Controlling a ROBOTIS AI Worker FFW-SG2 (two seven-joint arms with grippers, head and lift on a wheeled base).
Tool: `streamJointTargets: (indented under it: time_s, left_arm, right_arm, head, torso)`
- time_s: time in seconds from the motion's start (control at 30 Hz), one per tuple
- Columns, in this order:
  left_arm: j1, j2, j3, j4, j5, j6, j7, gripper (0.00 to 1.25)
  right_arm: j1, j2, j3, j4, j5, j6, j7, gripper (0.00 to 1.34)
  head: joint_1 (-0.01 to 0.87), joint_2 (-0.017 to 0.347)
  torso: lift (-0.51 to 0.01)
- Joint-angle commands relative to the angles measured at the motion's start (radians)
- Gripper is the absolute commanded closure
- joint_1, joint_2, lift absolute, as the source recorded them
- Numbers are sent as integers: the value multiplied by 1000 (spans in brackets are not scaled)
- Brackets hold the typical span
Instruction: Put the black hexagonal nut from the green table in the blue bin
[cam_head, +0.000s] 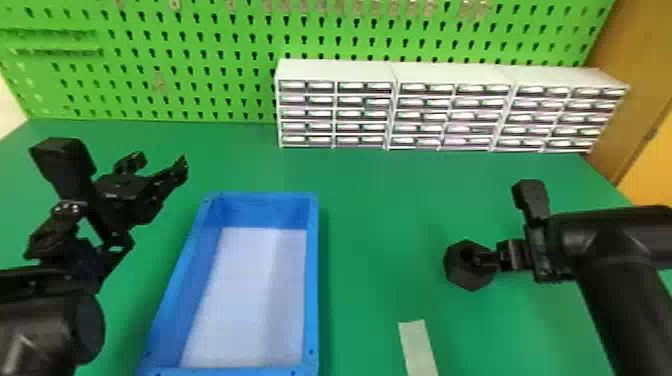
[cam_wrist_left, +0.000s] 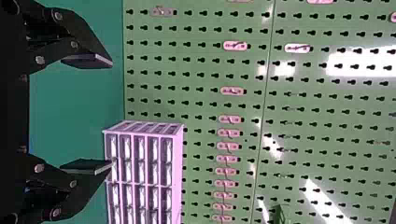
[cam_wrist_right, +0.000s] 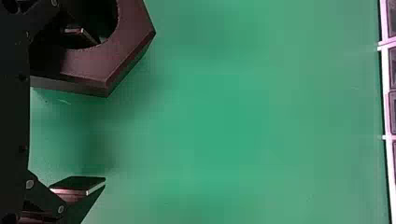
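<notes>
- Right of the bin (cam_head: 312, 280), by its near end, a pale strip (cam_head: 418, 345) lies on the table (cam_head: 380, 225).
- Farther along that side, well apart from the bin, sits the nut (cam_head: 456, 272). One finger of the right gripper (cam_wrist_right: 88, 111) is at its hole, the other outside; they're spread, one wall between.
- Looks like grasping is the step; next they'd need to pinch that wall, lift, then cross to the bin.
- Left of the bin's far end hangs the left gripper (cam_wrist_left: 112, 114), spread and empty.
- Beyond the bin, rightward, stand drawers (cam_head: 335, 114).
</notes>
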Motion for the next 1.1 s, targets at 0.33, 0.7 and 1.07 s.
streamJointTargets:
  time_s: [0.33, 0.7, 1.07]
  left_arm:
    - [0, 0, -2, 1, 0, 0, 0, 486]
    - [0, 0, -2, -1, 2, 0, 0, 486]
    - [-1, 0, -4, -1, 2, 0, 0, 486]
  right_arm:
    - [-3, -3, 18, 0, 16, 11, 0, 700]
    - [-8, -4, 41, -2, 35, 15, 0, 901]
    - [-9, -4, 46, -5, 38, 15, 0, 927]
  head:
    - [691, 9]
    - [691, 9]
    - [691, 9]
  torso:
    - [-97]
    - [-97]
    - [-97]
